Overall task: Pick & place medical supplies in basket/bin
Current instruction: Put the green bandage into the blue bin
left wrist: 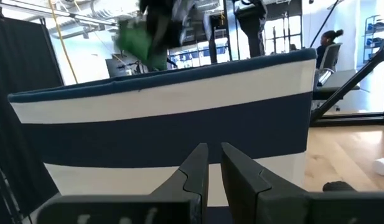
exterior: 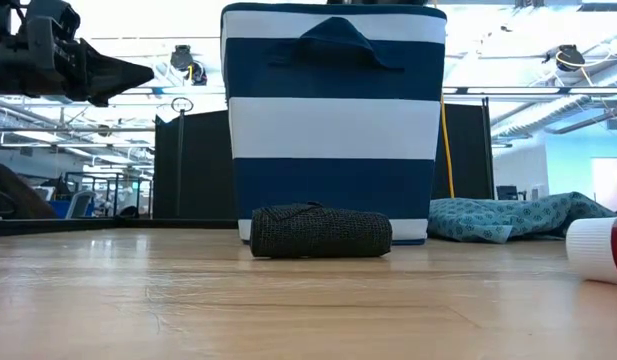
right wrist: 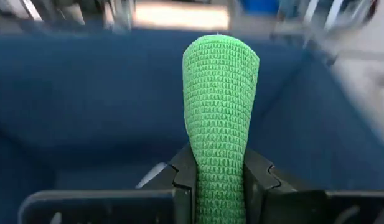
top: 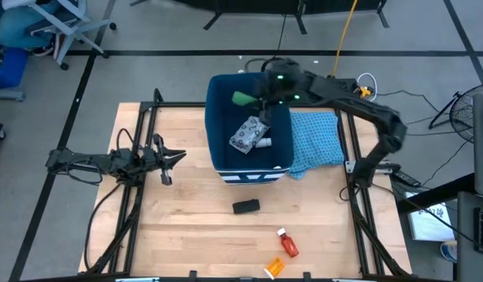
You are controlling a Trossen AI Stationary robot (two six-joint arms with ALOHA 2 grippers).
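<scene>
Wooden table top (top: 186, 219) inside a dark frame, with an open workshop and grey floor around it. Near the far edge, a deep navy bin with white stripes (top: 218, 117), and just beside it on the right a light blue patterned cloth (top: 315, 137). Already inside the bin: a white patterned soft packet (top: 246, 134) and a small white bottle (top: 264, 143) touching it. Right gripper (right wrist: 220, 177) above the far part of the bin, clamped on a green woven bandage roll (right wrist: 220, 106), the roll squeezed flat between both fingers and sticking out beyond them over the blue interior. Left gripper (left wrist: 213, 165) waiting to the left of the bin, well apart from all supplies, fingers nearly together and holding nothing. Still outside on the wood: a black bandage roll (top: 246, 207) in front of the bin, a red bottle with white cap (top: 288, 245) and an orange bottle (top: 274, 267) near the front edge. Probably the release step now. Possible trouble: soft roll sticking to one finger on opening, or dropping onto the far rim and falling outside behind the bin if let go too far back; also the fabric wall being pushed and the bin shifted by too low a descent.
</scene>
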